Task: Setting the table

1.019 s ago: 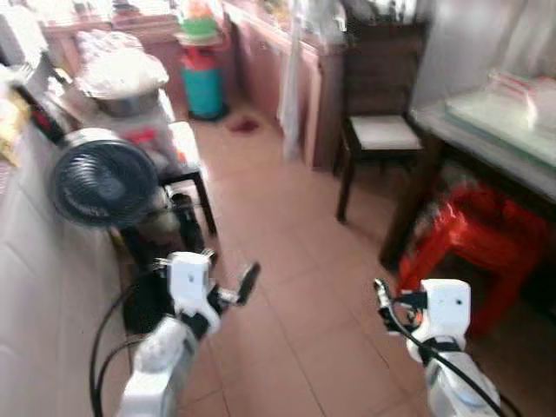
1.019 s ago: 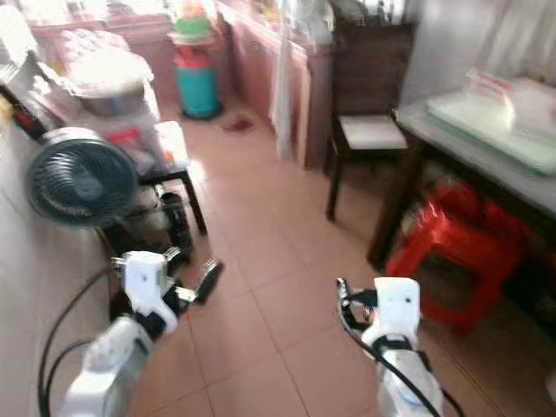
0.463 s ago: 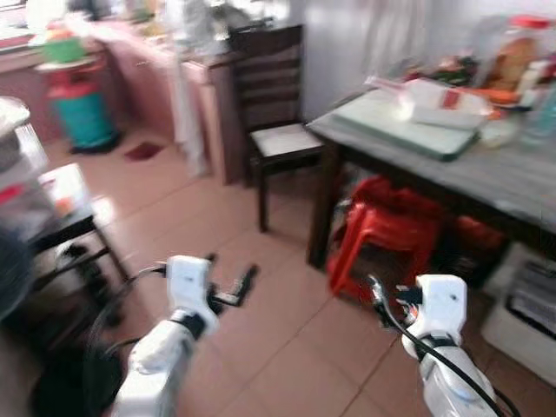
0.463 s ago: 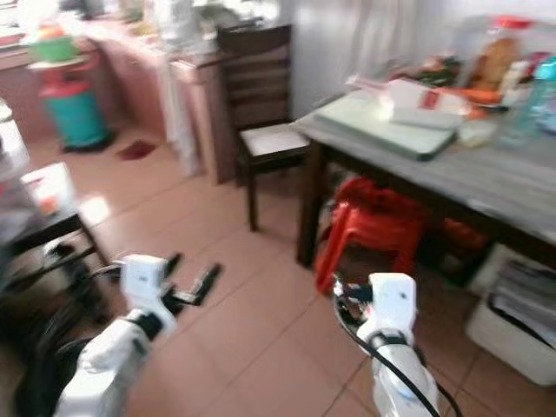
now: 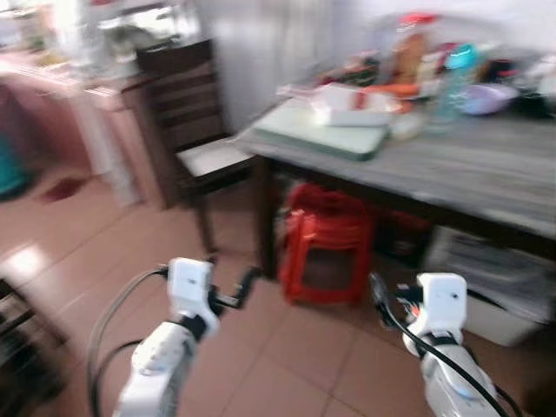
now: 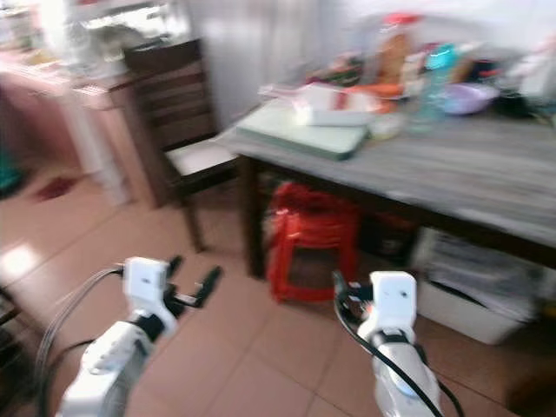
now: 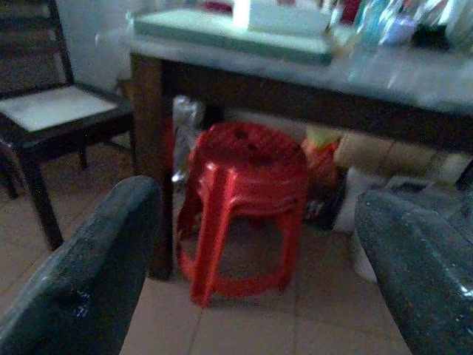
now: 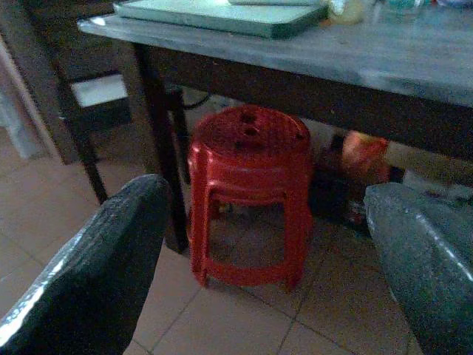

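Tabletop (image 5: 486, 165) of grey wood grain on dark legs, ahead and to the right, blurred. On its near corner a pale green tray (image 5: 317, 139) with a white box (image 5: 356, 102) lying on it; behind these, along the wall, a tall jar with a red lid (image 5: 410, 48), a clear bottle with a teal cap (image 5: 453, 80), a purple bowl (image 5: 486, 98) and other clutter too blurred to name. Under the tabletop a stack of red stools (image 5: 323, 254), with white bins (image 5: 491, 282) to its right. Dark chair (image 5: 195, 130) with a pale seat just left of the tabletop, tiled floor (image 5: 78, 252) below. Left pincer (image 5: 233, 291) held at about tabletop height, fingers (image 7: 89, 281) spread wide apart, gripping nothing. Right pincer (image 8: 259, 244) likewise at that height and forward, fingers (image 8: 96, 274) wide apart and empty, pointed at the stools.
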You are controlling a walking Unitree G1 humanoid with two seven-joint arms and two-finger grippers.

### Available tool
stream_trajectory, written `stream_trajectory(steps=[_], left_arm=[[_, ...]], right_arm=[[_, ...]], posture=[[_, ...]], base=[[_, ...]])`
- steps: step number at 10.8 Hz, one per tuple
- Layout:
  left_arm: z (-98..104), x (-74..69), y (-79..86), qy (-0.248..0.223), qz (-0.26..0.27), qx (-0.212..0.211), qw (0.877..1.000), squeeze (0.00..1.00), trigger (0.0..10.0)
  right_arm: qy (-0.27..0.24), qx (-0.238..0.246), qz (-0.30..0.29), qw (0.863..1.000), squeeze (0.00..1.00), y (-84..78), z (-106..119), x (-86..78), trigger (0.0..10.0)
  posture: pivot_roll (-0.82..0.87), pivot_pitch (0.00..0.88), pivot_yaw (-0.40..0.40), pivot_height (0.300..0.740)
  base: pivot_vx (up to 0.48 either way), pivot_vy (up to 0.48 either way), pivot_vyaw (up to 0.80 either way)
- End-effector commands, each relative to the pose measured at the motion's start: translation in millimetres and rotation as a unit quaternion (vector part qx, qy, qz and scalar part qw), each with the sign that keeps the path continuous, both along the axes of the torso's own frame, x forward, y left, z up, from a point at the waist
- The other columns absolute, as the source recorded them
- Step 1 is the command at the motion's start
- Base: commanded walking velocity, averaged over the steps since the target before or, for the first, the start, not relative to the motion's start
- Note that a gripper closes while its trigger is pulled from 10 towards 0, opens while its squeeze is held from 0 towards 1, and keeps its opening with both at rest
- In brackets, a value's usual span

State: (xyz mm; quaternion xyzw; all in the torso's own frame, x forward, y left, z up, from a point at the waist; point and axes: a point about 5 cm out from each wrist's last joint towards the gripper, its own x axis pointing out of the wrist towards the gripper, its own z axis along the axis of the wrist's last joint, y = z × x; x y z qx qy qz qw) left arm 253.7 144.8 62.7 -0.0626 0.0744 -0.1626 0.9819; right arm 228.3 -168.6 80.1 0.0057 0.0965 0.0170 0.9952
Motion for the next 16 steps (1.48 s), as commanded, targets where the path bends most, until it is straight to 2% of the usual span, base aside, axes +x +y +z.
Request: stream_trajectory(steps=[1, 5, 8, 11, 16], left_arm=[[-2.6, 2.7, 2.7, 0.012, 0.014, 0.016, 1.0, 0.0, 10.0], [-7.1, 5.6, -1.7, 0.024, 0.02, 0.036, 0.999, 0.0, 10.0], [-8.2, 5.3, 2.9, 0.02, 0.036, 0.064, 0.997, 0.0, 10.0], [-9.1, 4.0, 4.8, 0.023, 0.039, 0.067, 0.997, 0.0, 10.0], [-9.9, 4.5, 8.2, 0.028, 0.043, 0.077, 0.996, 0.0, 10.0]], right_arm=[[0.004, 0.0, 0.0, 1.0, 0.0, 1.1, -0.9, -0.1, 10.0], [0.013, 0.0, -0.012, 1.0, 0.0, -0.4, -3.7, -1.3, 10.0], [0.02, 0.005, -0.018, 1.0, 0.0, -0.8, -5.6, -3.3, 10.0], [0.023, 0.009, -0.018, 1.0, 0.0, 1.2, -6.6, -3.9, 10.0], [0.034, 0.028, -0.028, 0.999, 0.0, 1.9, -11.2, -4.5, 10.0]], posture=[[0.04, 0.0, 0.023, 0.74], [0.04, 0.0, 0.028, 0.74], [0.04, 0.0, 0.029, 0.74], [0.05, 0.0, 0.03, 0.74], [0.05, 0.0, 0.041, 0.74]], base=[[0.0, 0.0, 0.0], [0.0, 0.0, 0.0], [0.0, 0.0, -0.74], [0.0, 0.0, -0.72], [-0.29, 0.0, 0.0]])
